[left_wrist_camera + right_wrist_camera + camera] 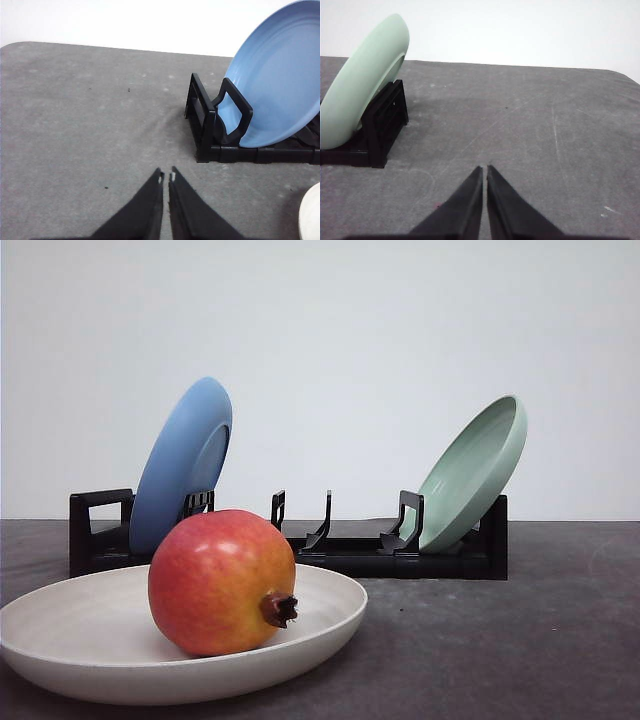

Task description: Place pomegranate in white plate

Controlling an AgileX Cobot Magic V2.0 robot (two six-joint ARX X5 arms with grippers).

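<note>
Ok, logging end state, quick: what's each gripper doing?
Left gripper: closed, holding nothing, over bare table.
Right gripper: closed, holding nothing, over bare table.

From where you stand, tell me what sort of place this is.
Probably a staged test bench, not a kitchen: a bare white wall, a grey mat, and a black dish rack behind a pomegranate in a white plate.

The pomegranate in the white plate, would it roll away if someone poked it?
Probably a little. The pomegranate is round and glossy, so a poke would likely rock or roll it. The white plate has a raised rim, which should stop it from escaping. Its shiny skin may be slippery to grab, and it looks solid, so likely heavy for its size.
</note>
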